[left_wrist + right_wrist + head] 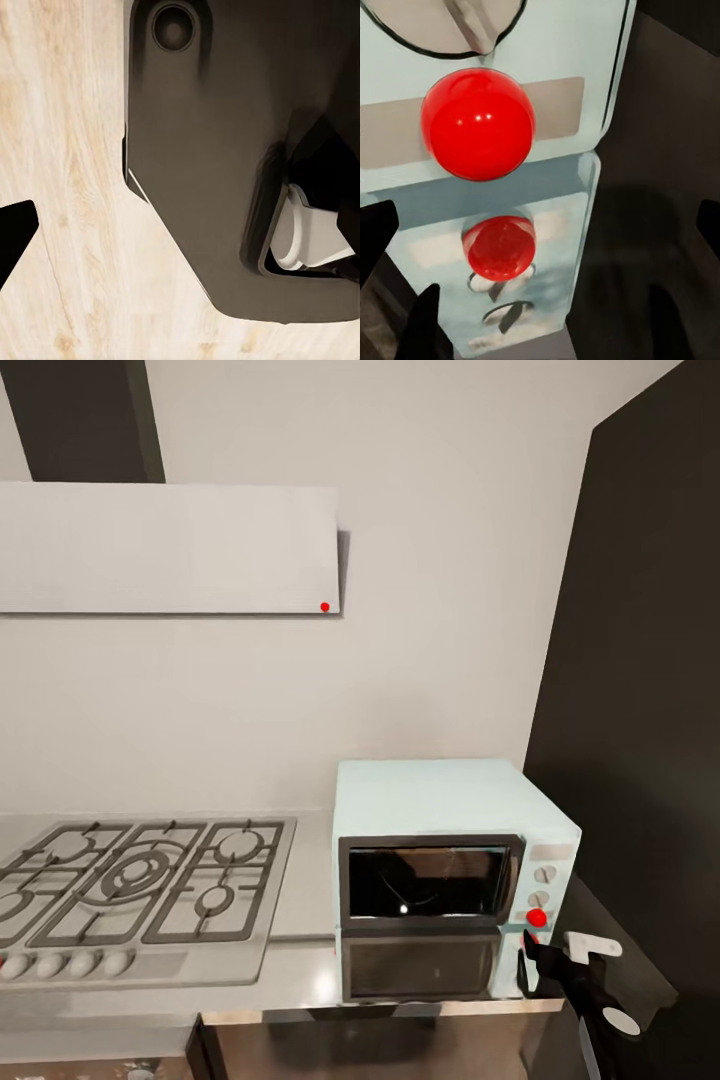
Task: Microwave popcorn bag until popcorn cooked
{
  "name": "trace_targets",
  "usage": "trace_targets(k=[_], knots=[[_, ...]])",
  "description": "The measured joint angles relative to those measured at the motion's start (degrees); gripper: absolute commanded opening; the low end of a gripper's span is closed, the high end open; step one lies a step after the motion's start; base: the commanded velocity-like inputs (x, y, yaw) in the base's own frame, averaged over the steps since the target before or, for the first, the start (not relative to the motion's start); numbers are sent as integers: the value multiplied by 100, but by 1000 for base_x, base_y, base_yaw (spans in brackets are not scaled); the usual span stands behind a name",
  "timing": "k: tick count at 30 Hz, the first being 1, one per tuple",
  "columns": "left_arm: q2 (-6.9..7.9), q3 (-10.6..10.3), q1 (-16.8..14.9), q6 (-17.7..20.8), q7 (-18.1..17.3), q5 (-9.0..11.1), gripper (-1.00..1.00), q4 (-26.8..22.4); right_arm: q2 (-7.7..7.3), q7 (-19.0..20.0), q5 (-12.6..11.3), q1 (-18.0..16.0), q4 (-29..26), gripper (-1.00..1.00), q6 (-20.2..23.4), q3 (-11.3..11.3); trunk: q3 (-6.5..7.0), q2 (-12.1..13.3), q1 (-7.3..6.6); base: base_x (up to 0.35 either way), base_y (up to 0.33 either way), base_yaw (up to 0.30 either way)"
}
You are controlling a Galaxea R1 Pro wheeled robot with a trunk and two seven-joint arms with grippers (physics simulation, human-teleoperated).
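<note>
head view
microwave point(450, 875): pale mint box on the grey desk point(300, 900), door shut, dark glass; its front mirrors in the glossy slab below it.
popcorn bag: cannot make it out through the microwave glass, only a small bright glint there.
red button point(537, 918): lowest item on the microwave's control strip, under two pale knobs point(544, 874).
right pincer point(530, 956): dark, just below and in front of the red button, at the microwave's lower right corner; finger spread cannot tell here.
gas hob point(140, 880): left of the microwave, set in the same desk.
hood point(165, 548): flat white, on the wall up and left of the microwave, small red dot at its corner.
dark cabinet point(640, 690): tall, right of the microwave.

left wrist view
wood floor point(67, 195): pale planks.
robot base point(217, 150): dark body over the floor, white part beside it.
left pincer: one dark tip at frame edge, state cannot tell.

right wrist view
red button point(478, 124): big, close, on the microwave front, reflection under it in the desk.
right pincer point(544, 322): fingers point(424, 322) set wide, holding nothing, near the button; contact unclear.
</note>
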Motion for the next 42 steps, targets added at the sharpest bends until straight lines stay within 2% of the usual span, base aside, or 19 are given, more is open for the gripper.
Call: trace_targets(k=[5,6,27,42], knots=[[1,0,3,0,0,0,100,0,0,9,0,0,0,100,-4,8,0,0,0,7,-4,0],[1,0,3,0,0,0,100,0,0,9,0,0,0,-100,-4,8,0,0,0,2,-1,0],[1,1,0,0,0,0,100,0,0,19,0,0,0,-100,-4,26,0,0,0,1,0,0],[-2,3,5,-3,0,0,100,-4,-5,50,-35,47,-9,-100,-4,18,-1,-7,-3,117,39,0]])
